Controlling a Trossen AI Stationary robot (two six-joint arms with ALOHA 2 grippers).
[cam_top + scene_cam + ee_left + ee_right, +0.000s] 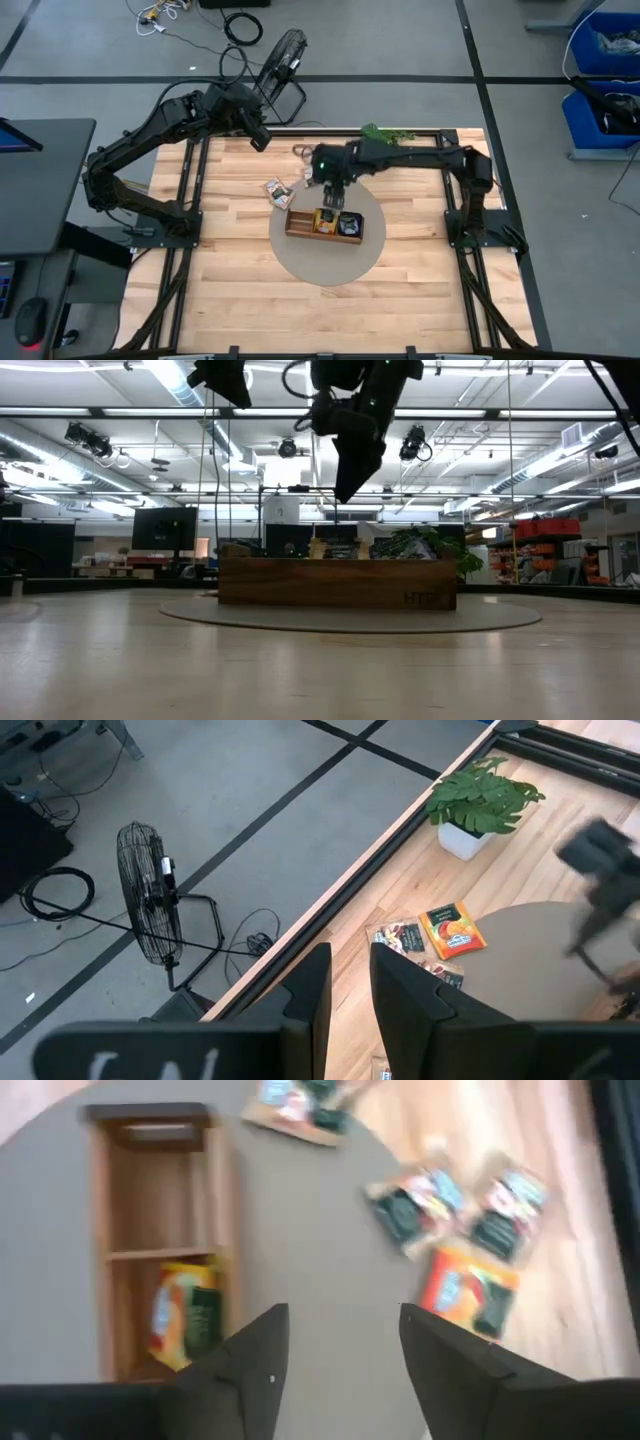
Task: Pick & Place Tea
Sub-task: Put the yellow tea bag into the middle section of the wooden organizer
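My right tool (335, 1370) hangs released and empty above the mat (300, 1240), beside the tray (105, 1200) holding a yellow packet (185, 1315). The loose packets (468, 1288) on the surface (230, 290) crowd each other, so I may pinch two. The left tool (350, 995), nearly closed and empty, waits over the far edge.

Tray (105, 1200): brown wood, darker brown rim, standing on a plain grey round mat (300, 1230). Middle compartment of the tray holds a yellow-orange packet (183, 1318) with a dark green patch and a blue-white mark. Beside the mat, on pale wood-grain table (560, 1170): an orange packet (466, 1290) with a dark patch, and two packets (455, 1205) in dark green with blue, white and red print. Beyond the tray's far end, a tan packet (298, 1104) with dark green. Plant (482, 792): green leaves, white pot. Both grippers' fingers (250, 1370) black.
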